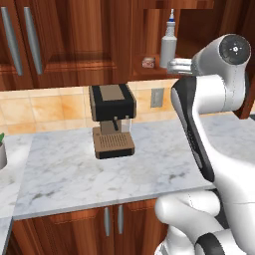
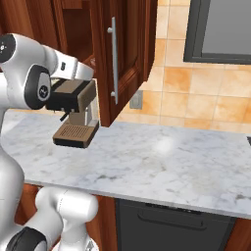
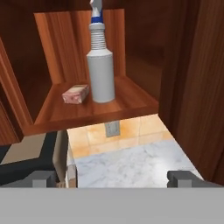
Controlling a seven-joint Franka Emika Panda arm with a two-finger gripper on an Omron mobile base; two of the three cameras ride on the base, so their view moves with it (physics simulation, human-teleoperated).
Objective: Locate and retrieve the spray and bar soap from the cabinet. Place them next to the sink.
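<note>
Gripper [image 3: 112,178]: jaws spread wide, nothing held; fingertips [image 3: 43,178] seen at the bottom of the hand view.
Counter [image 3: 131,164]: marble, directly below and ahead of the gripper.
Coffee machine [image 1: 112,121]: below the gripper, to its left.
Cabinet [image 3: 94,111]: open, its shelf ahead of and slightly below the gripper.
Spray [image 3: 100,72]: upright at the shelf middle, straight ahead of the gripper, slightly above it.
Soap [image 3: 75,94]: flat on the shelf, just left of the spray, apart from it.
Handling, spray: judged rigid plastic, light, smooth and tall, easily tipped; best taken across the round body below the shoulder.
Handling, soap: judged hard, small, possibly slick; best pinched across its short sides.
</note>
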